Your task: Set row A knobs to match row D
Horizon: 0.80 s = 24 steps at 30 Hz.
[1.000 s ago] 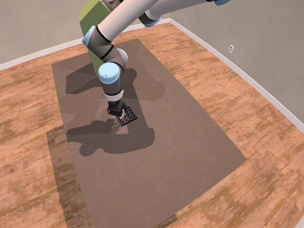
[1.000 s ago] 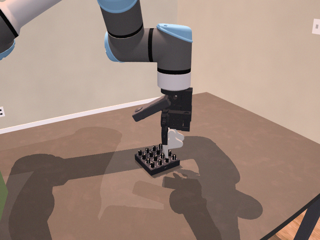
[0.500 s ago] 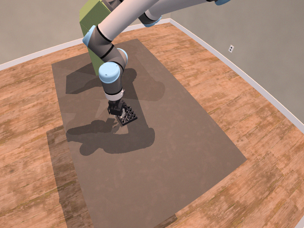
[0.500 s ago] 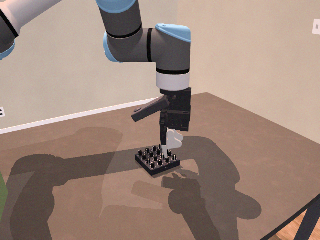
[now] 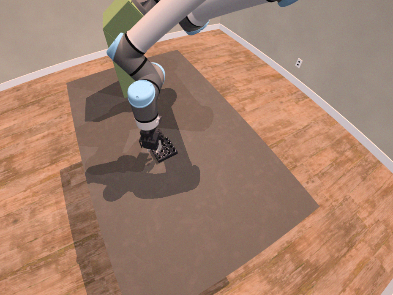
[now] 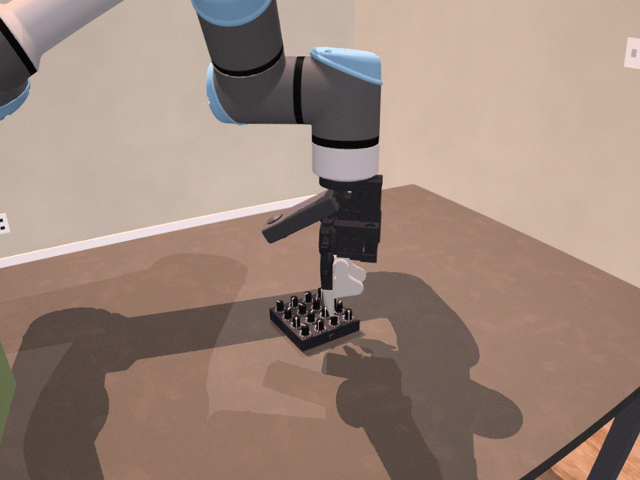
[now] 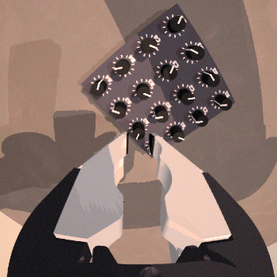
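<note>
i have the black gripper with pale fingers [image 5: 156,151] [image 6: 330,313] low over the dark square knob box [image 5: 168,157] [image 6: 316,342] [image 7: 158,94] on the table, tips narrowly apart, probably for turning; i cannot tell whether they grip a knob.
</note>
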Each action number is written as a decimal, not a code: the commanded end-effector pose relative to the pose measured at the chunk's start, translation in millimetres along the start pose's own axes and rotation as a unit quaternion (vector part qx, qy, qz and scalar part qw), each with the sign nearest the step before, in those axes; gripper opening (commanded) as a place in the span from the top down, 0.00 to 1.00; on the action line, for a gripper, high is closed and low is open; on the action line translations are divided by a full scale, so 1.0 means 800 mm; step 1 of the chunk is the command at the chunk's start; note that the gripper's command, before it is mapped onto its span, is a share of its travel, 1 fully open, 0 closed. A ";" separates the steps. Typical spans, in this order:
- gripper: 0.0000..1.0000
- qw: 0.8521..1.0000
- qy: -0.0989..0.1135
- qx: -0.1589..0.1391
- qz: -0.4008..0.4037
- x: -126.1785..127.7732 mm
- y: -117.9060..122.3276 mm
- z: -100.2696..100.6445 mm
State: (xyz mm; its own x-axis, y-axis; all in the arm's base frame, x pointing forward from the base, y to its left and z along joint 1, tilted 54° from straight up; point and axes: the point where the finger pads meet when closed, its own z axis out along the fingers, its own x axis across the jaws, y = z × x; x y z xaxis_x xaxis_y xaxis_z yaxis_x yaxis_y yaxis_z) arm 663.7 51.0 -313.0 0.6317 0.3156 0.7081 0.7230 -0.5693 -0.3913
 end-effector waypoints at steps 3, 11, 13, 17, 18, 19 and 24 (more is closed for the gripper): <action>0.89 1.000 0.000 0.000 0.000 0.000 0.001 -0.001; 0.89 1.000 0.000 0.000 0.000 0.000 0.001 -0.001; 0.89 1.000 0.000 0.000 0.000 0.000 0.001 -0.001; 0.89 1.000 0.000 0.000 0.000 0.000 0.001 0.000; 0.89 1.000 0.000 0.000 0.000 0.000 0.001 0.000; 0.89 1.000 0.000 0.000 0.000 0.000 0.001 0.000; 0.89 1.000 0.000 -0.001 0.000 0.000 0.001 0.002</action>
State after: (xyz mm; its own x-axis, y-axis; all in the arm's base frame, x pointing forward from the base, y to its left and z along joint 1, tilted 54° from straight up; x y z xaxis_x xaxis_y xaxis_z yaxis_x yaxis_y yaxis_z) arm 664.0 51.9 -313.6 0.6317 0.3156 0.7081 0.7230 -0.5693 -0.3913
